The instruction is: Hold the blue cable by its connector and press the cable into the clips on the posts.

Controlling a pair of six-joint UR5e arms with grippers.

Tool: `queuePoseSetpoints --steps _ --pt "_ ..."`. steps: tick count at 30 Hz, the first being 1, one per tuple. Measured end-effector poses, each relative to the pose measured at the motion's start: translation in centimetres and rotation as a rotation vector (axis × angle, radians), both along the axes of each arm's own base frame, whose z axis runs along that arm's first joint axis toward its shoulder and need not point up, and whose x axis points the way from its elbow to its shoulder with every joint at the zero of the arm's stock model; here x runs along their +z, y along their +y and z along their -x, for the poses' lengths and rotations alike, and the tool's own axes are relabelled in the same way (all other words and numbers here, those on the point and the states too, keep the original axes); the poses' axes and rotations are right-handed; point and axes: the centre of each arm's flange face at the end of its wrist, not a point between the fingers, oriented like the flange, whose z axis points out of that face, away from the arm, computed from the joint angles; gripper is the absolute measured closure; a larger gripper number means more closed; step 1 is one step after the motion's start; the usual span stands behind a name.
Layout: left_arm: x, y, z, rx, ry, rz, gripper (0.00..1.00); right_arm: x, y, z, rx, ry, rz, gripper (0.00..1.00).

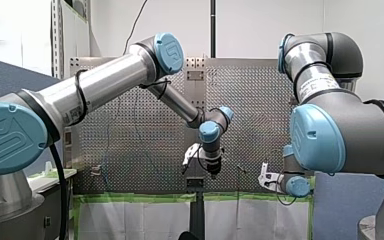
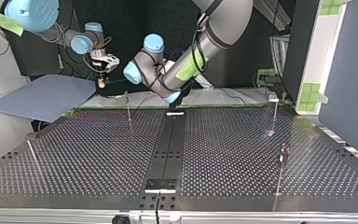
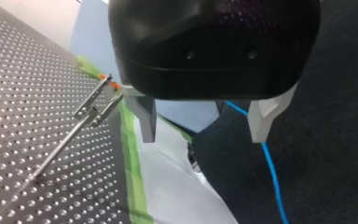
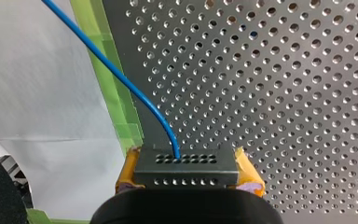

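In the right wrist view my right gripper [image 4: 187, 179] has its yellow pads [image 4: 127, 171] shut on a dark perforated connector [image 4: 186, 164]. The blue cable [image 4: 121, 80] rises out of the connector and runs off past the green tape. In the top view that gripper [image 2: 102, 80] hangs beyond the table's far edge at the left. My left gripper [image 3: 203, 128] stands open with nothing between its pale fingers [image 3: 143, 121]; the blue cable [image 3: 271, 169] passes just below one of them. A thin post with a clip [image 3: 93, 108] stands on the plate beside it.
Thin posts stand on the perforated table [image 2: 98, 154]: one far left [image 2: 128, 106], one far right [image 2: 274, 112], one near right [image 2: 282, 165], one near left [image 2: 32, 156]. A dark rail [image 2: 168, 144] runs down the middle. Green tape [image 3: 133, 154] edges the plate.
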Motion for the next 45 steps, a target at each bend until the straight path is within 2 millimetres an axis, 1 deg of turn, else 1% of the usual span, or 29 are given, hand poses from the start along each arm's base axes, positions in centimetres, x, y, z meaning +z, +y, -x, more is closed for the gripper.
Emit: queuePoseSetpoints --steps 8,18,19,23,27,29,32,38,45 --pt "0.9 0.3 -0.4 0.003 0.042 -0.009 0.03 0.0 0.0 -0.1 0.002 0.000 0.001 1.00" --pt "2.9 0.2 -1.9 0.059 0.084 0.040 0.03 0.0 0.0 -0.2 0.003 0.000 0.001 1.00" --pt "2.9 0.2 -2.0 0.068 0.089 0.040 0.00 0.0 0.0 -0.2 0.003 0.000 0.001 1.00" --pt "1.8 0.2 -2.1 0.101 0.119 0.031 0.00 0.0 0.0 -0.3 0.005 0.000 0.001 1.00" --pt "0.0 0.4 -1.6 0.131 0.165 0.012 0.00 0.1 0.0 -0.3 0.006 0.000 0.001 1.00" --pt "-0.4 0.7 -1.6 0.145 0.180 0.008 0.00 0.1 0.0 -0.4 0.007 0.000 0.001 1.00" --pt "-0.3 0.8 -1.6 0.159 0.201 0.003 0.00 0.1 0.0 -0.4 0.008 0.000 0.002 1.00" --pt "0.4 0.9 -1.6 0.176 0.231 -0.007 0.00 0.1 0.1 -0.6 0.010 0.000 0.003 1.00" --pt "0.7 1.2 -0.9 0.183 0.287 -0.029 0.00 0.1 0.1 -0.7 0.012 0.000 0.004 1.00"
